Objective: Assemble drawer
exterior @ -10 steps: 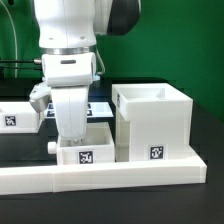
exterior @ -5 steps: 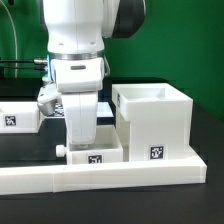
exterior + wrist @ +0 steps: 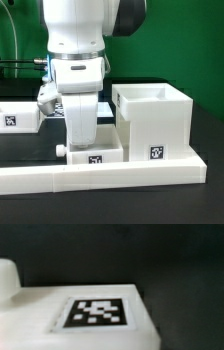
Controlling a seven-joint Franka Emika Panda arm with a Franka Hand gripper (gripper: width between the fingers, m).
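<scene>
Smooth white boxy tray (image 3: 110,150), round knob (image 3: 60,150); whether the jaws clench, cannot tell.

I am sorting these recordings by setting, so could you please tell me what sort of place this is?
Probably a robotics lab test bench: a white robot arm stands over a black table, a green backdrop hangs behind, and the white drawer shell carries a square marker tag.

blk table (image 3: 208,135) w/ drawer (image 3: 155,128) parts, rail (image 3: 120,176)

A knobbed white tray (image 3: 110,150) sat upright just beside the open-topped cube shell (image 3: 155,125), on the exterior view's left; a second tray (image 3: 18,115) farther out.
</scene>
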